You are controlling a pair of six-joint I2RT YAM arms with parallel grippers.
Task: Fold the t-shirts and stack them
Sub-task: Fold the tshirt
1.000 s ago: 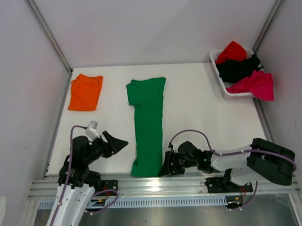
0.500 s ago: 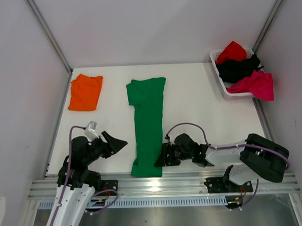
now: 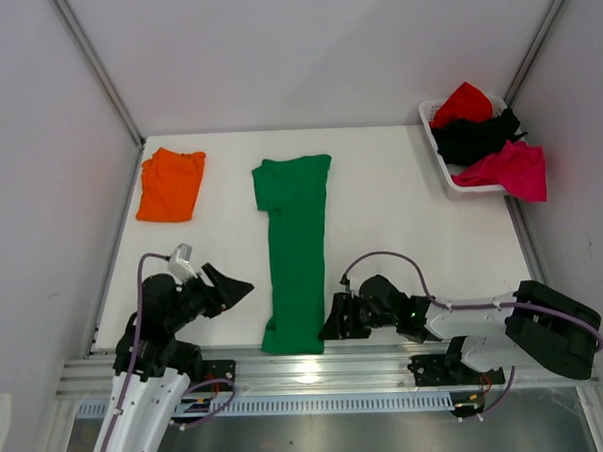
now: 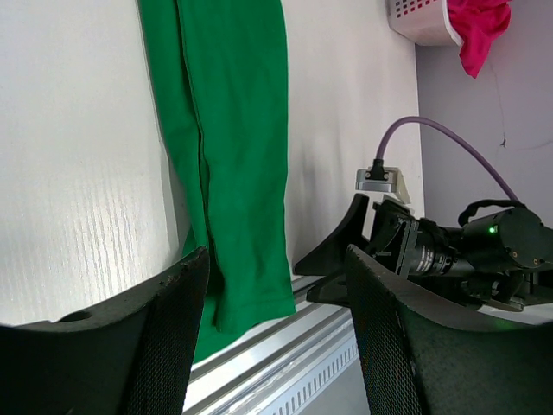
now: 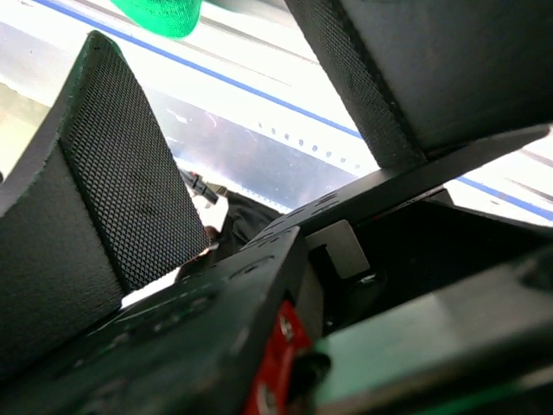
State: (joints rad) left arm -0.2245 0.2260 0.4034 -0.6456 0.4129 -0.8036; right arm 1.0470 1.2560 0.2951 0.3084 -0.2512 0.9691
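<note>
A bright green t-shirt (image 3: pixel 298 251) lies folded lengthwise into a long strip down the middle of the table, its near end at the front edge. It also runs down the middle of the left wrist view (image 4: pixel 233 130). An orange t-shirt (image 3: pixel 171 184) lies folded at the back left. My left gripper (image 3: pixel 244 286) hovers open, left of the green strip's lower part, with nothing between its fingers (image 4: pixel 130 346). My right gripper (image 3: pixel 329 323) sits low and open, just right of the strip's near right corner. Its fingers (image 5: pixel 112 190) hold nothing, and a scrap of green (image 5: pixel 160 13) shows beyond them.
A white basket (image 3: pixel 445 165) at the back right holds red (image 3: pixel 463 101), black (image 3: pixel 478 133) and magenta (image 3: pixel 509 167) t-shirts, the magenta one hanging over its rim. An aluminium rail (image 3: pixel 318 365) runs along the table's front edge. White walls close in both sides.
The right gripper edged in toward the green strip's near corner, then eased back slightly while its forearm swung outward to the right. The left arm and the shirts stayed put.
</note>
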